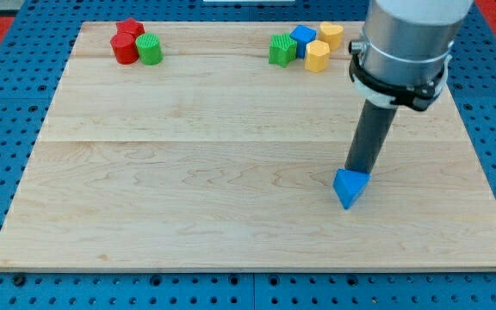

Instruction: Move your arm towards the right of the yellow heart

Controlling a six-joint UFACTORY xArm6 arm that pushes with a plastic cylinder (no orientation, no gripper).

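Two yellow blocks sit in a cluster near the view's top right. The upper one looks like the yellow heart, and the other yellow block [331, 34] is just below and to its left. A blue block [302, 39] and a green block [282, 49] sit to their left. My tip [361, 170] is well below this cluster and a little to its right. It rests against the upper edge of a blue triangle [351, 189].
Two red blocks [126, 40] and a green cylinder [149, 50] stand together near the board's top left corner. The wooden board [188, 172] lies on a blue perforated surface. The arm's grey body [403, 43] hangs over the board's top right.
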